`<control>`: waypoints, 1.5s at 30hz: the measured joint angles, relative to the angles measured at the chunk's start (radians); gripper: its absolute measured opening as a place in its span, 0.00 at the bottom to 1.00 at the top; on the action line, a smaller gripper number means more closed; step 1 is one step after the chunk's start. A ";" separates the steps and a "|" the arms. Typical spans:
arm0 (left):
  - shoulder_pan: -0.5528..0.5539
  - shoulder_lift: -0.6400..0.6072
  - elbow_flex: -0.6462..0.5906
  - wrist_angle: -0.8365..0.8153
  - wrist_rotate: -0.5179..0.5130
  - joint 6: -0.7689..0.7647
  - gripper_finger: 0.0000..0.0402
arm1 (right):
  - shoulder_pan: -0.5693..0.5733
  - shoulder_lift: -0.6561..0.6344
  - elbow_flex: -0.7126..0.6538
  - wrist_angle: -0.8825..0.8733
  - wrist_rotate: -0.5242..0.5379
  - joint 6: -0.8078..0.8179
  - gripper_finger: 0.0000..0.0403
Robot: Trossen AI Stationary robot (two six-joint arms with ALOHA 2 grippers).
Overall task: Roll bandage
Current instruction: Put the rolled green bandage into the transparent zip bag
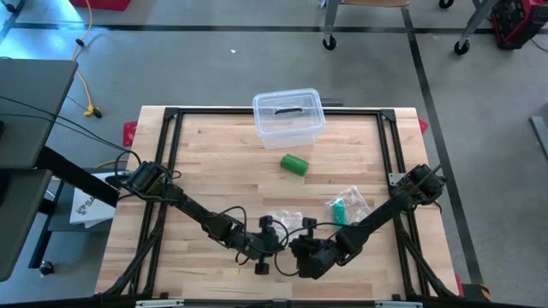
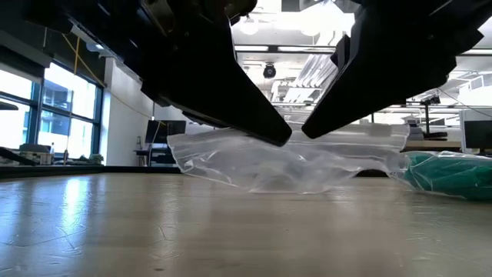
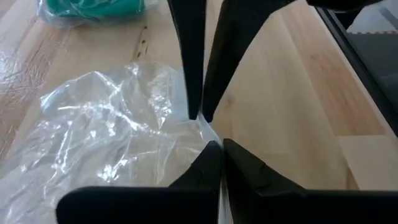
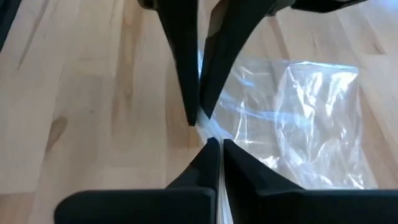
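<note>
No readable writing on anything we can see. Left gripper [image 1: 276, 237] and right gripper [image 1: 294, 242] meet tip to tip near the table's [image 1: 214, 162] front edge, each with fingers pressed together on the same edge of an empty clear bag [image 1: 287, 222]. Just beyond the right gripper lies a second bag [image 1: 347, 206] with a green bandage inside. Farther out, a loose green bandage roll [image 1: 294, 164] sits near a clear plastic box [image 1: 288, 116] at the far edge
</note>
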 joint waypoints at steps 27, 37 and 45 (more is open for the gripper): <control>-0.002 -0.004 -0.001 -0.009 -0.090 0.099 0.32 | 0.004 0.000 0.000 0.018 -0.078 -0.043 0.00; 0.011 -0.002 -0.001 -0.026 -0.075 0.086 0.22 | 0.006 0.000 0.000 0.056 -0.084 -0.092 0.00; 0.011 -0.031 0.000 0.002 -0.004 0.078 0.18 | 0.007 0.000 0.000 0.065 -0.120 -0.107 0.00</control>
